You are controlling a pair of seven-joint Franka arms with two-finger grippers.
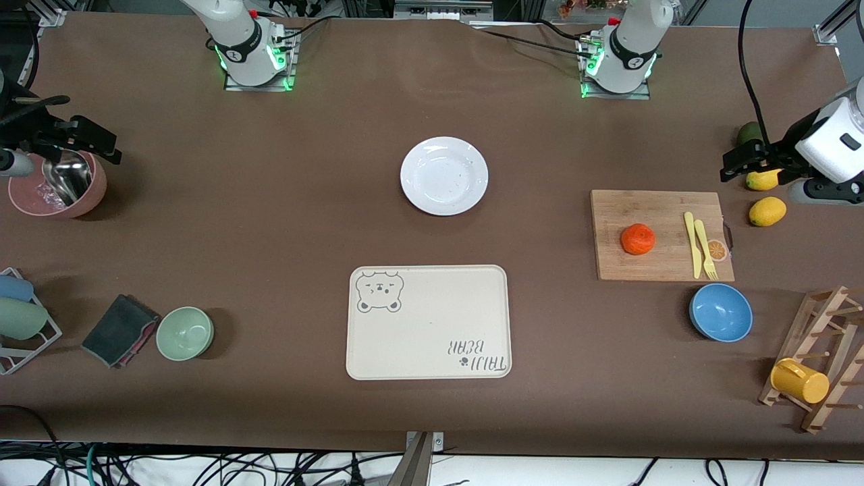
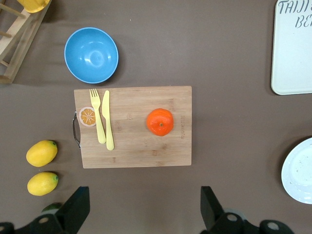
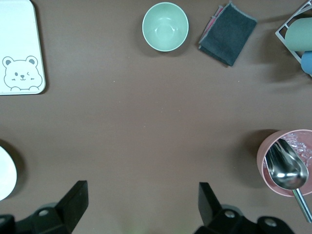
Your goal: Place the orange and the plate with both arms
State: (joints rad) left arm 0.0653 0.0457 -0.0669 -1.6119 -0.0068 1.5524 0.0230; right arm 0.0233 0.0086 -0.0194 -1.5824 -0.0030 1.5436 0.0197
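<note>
The orange point(image 1: 637, 239) point(image 2: 160, 122) rests on a wooden cutting board point(image 1: 658, 266) point(image 2: 131, 151) toward the left arm's end of the table. The white plate point(image 1: 444, 175) lies bare mid-table, farther from the front camera than the bear-print tray; its edge shows in both wrist views point(image 2: 298, 173) point(image 3: 5, 171). My left gripper point(image 1: 739, 162) point(image 2: 144, 200) hangs open and empty over the table next to the lemons, apart from the board. My right gripper point(image 1: 101, 143) point(image 3: 141, 195) hangs open and empty over the table beside a pink bowl.
The cream tray point(image 1: 428, 322) lies nearer the front camera than the plate. A yellow knife and fork point(image 1: 698, 246) share the board. Blue bowl point(image 1: 720, 312), two lemons point(image 1: 767, 211), lime point(image 1: 749, 132), mug rack point(image 1: 817, 358), green bowl point(image 1: 185, 333), cloth point(image 1: 120, 330), pink bowl with scoop point(image 1: 57, 185).
</note>
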